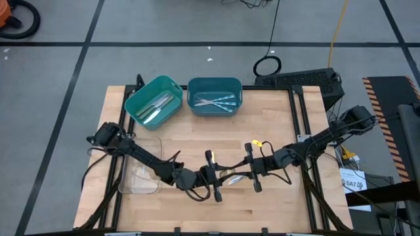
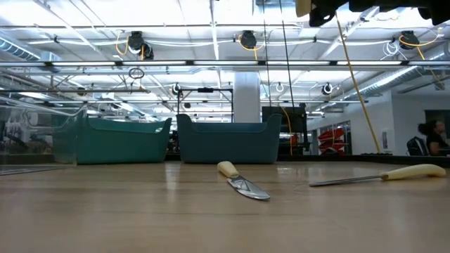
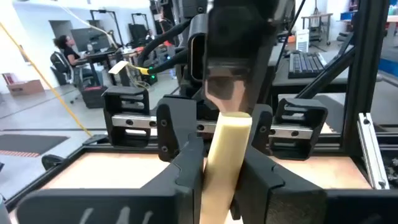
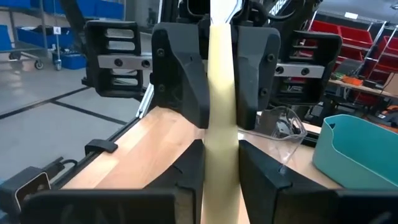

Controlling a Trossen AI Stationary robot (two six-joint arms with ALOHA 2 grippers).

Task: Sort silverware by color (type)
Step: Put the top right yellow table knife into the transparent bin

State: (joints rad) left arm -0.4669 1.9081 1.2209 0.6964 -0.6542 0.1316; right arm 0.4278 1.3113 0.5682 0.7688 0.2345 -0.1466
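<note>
A yellow-handled utensil (image 1: 231, 176) is held up between my two grippers over the near middle of the table. My left gripper (image 1: 214, 176) and my right gripper (image 1: 252, 172) face each other, both shut on its handle. Two more yellow-handled utensils lie flat on the table in the low view: one (image 2: 242, 184) with its metal head toward the camera, and a knife (image 2: 394, 174). Pale utensils (image 1: 157, 106) lie in the left teal bin (image 1: 134, 99). Light-blue ones (image 1: 215, 101) lie in the right teal bin (image 1: 214, 82). My left gripper pinches the yellow handle (image 3: 219, 177) between its two fingers (image 3: 186, 180), which lie level and point toward the table's right. The handle stands upright across the fingers, lifted clear of the table. My right gripper pinches the same handle (image 4: 219, 180) between its fingers (image 4: 252, 177), level, from the table's right side. The left arm's fingers (image 4: 183, 74) close on the handle just ahead of mine.
A clear tray (image 1: 140, 172) sits at the table's left, under the left arm. The two bins stand side by side at the far edge. Black frame rails (image 1: 303, 131) run along the table's sides. A person (image 3: 65, 50) sits at a desk in the room beyond.
</note>
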